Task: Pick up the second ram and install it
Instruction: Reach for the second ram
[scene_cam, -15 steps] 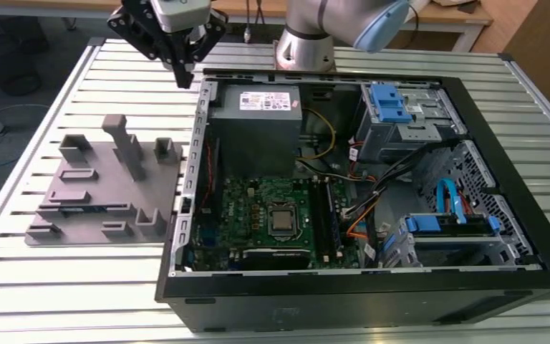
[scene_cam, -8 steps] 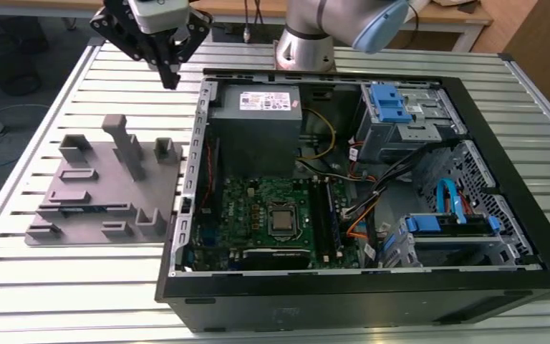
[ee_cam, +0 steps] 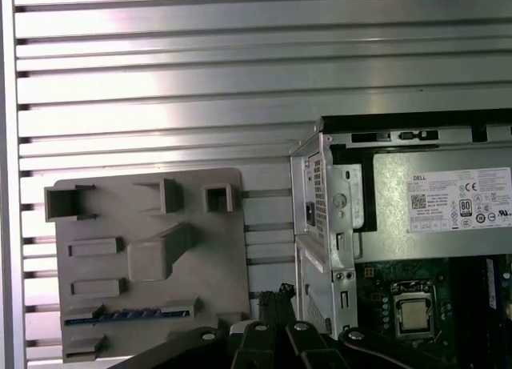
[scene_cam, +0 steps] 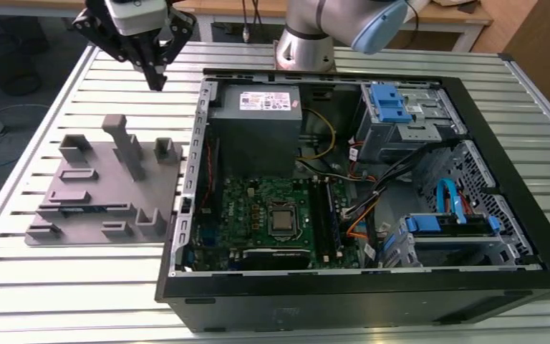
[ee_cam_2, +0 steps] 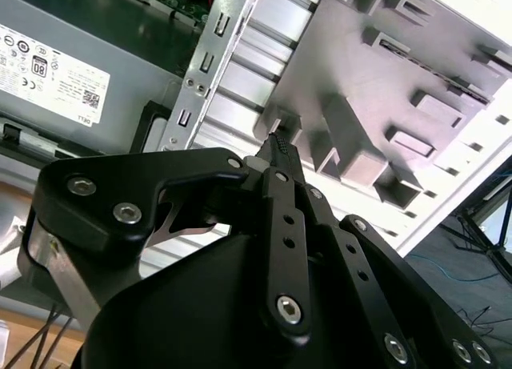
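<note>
Pincer [scene_cam: 158, 82] tips pressed together, gripping nothing; hangs over slatted table [scene_cam: 65, 287] near grey tray [scene_cam: 76, 188].

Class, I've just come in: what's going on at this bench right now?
A robot arm's black gripper hovers shut and empty over the slatted metal table, near the grey plastic tray and the open black computer case. The long, thin dark memory stick lies in a slot of the tray, not yet picked up.
</note>
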